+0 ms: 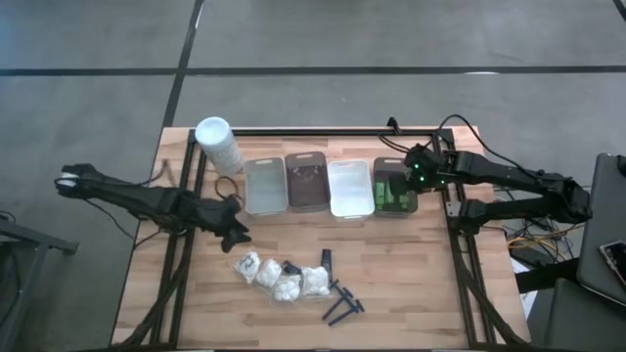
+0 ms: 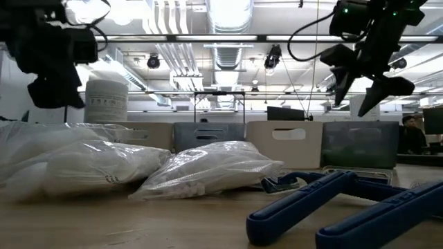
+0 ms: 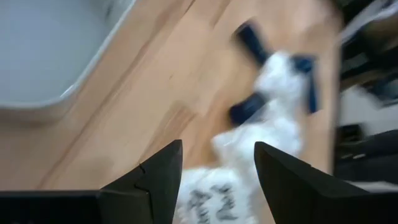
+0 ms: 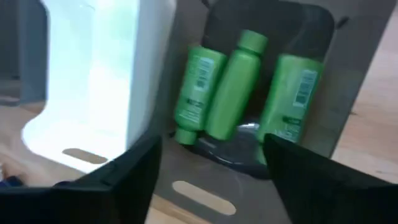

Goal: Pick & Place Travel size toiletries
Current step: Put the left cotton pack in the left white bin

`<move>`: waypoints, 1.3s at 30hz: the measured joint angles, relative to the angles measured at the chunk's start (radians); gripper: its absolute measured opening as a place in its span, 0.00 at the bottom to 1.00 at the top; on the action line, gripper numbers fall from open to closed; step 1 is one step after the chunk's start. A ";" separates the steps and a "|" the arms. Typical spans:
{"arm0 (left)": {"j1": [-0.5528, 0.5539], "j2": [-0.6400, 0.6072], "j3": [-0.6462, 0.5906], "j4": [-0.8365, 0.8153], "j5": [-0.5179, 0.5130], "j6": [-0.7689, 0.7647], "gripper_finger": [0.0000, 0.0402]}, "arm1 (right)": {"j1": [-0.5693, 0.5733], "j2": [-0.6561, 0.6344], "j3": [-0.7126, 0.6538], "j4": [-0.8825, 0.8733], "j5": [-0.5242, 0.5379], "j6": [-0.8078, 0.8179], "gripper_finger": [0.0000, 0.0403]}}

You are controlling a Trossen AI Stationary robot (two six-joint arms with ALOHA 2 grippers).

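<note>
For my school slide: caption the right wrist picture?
Open right gripper above three green bottles in the dark tray.

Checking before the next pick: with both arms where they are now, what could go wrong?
1. The white packets lie bunched against the blue razors; the open left pincer could catch two or drag a razor along.
2. Three green bottles already crowd the dark tray; the open right pincer hangs right above and could knock them.

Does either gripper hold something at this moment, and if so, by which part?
Nothing is held. The right gripper is open above the three green bottles in the dark tray; the left gripper is open above a white packet.
</note>
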 joint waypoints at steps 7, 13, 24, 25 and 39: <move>-0.069 0.189 0.135 -0.095 0.118 0.077 0.51 | 0.092 0.000 0.079 -0.006 0.046 -0.030 0.90; -0.136 0.348 0.250 -0.291 0.063 0.023 0.51 | 0.234 0.001 0.120 -0.047 0.169 0.043 0.91; -0.183 0.290 0.168 -0.193 0.110 -0.022 0.51 | 0.401 0.001 0.103 -0.058 0.199 0.147 0.89; -0.194 0.283 0.166 -0.180 0.083 0.022 0.51 | 0.410 0.001 0.102 -0.059 0.204 0.151 0.89; -0.149 0.529 0.294 -0.129 0.070 0.780 0.48 | 0.438 0.001 0.101 -0.079 0.217 0.215 0.88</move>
